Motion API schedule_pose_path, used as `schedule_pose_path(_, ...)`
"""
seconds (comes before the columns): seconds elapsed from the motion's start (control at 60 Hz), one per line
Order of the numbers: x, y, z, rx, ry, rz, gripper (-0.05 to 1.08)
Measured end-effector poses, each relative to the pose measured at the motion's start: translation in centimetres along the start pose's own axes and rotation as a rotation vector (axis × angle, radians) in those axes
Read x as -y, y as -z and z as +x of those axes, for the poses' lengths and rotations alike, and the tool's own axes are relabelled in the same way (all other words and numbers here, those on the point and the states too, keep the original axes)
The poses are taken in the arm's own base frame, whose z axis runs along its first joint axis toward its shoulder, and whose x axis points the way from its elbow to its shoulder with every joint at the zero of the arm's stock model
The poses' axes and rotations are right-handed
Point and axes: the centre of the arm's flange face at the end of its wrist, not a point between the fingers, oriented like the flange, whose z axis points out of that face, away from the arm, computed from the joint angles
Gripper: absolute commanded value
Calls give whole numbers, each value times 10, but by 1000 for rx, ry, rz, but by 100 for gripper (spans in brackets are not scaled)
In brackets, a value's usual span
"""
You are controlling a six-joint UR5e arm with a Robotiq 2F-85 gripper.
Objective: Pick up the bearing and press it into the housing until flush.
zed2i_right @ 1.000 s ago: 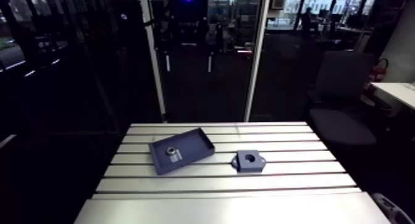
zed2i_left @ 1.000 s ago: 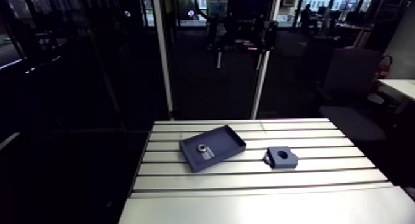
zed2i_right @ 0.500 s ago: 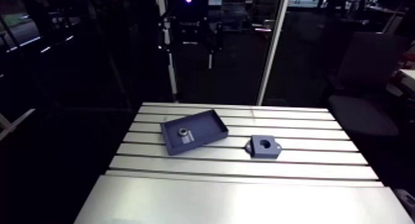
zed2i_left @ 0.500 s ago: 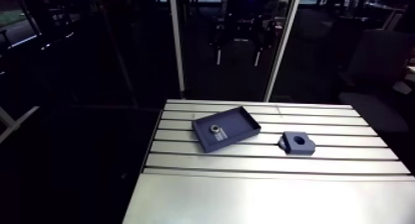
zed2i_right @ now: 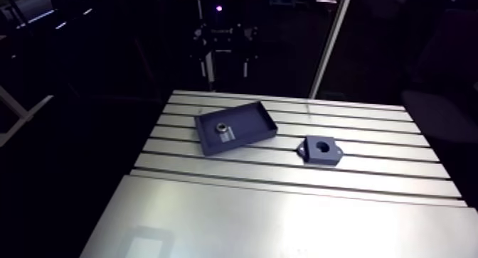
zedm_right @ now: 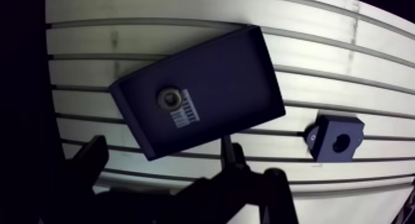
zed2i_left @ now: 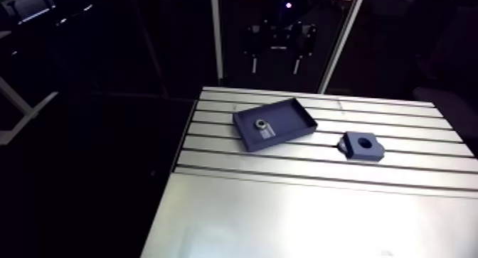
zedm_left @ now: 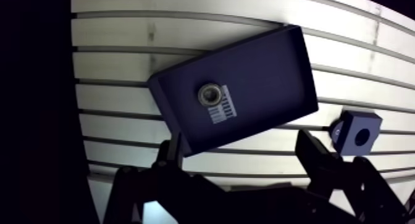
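Steel-grey, the bearing [zed2i_left: 261,124] lies flat on the floor of a shallow dark-blue tray [zed2i_left: 291,117], just above the centre of the arm view. It sits toward the tray's left end, touching or just beside a small white barcode label [zedm_left: 223,107]. The tray rests at an angle across the grooves of the slotted aluminium table [zed2i_left: 284,204], its long sides skewed to the slots.

To the right of the tray and clearly apart from it stands the housing [zed2i_left: 358,151], a dark-blue block with a round bore facing up, right of centre in the arm view and resting on the slotted part of the table. Nearer the lower edge of the frame, the slots give way to a smooth plate.

In the wrist view the gripper [zedm_left: 239,140] hangs above the table with its two black fingers [zedm_left: 170,153] spread wide and nothing held between them. The tray's near edge lies just ahead of the fingertips, the bearing further ahead, and the housing off to the side beyond one finger.
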Motion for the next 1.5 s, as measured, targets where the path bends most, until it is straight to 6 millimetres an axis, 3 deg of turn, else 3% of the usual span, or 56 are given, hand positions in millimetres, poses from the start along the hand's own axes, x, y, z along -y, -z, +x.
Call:
schedule_pose_path(0.233,4,-45,6,13,3,-27,1)
schedule_pose_path(0.417,5,-67,8,23,5,-33,7)
schedule_pose_path(0.7,5,-82,8,30,7,-33,26)
schedule_pose_path(1.5,7,-114,-4,51,17,-25,28)
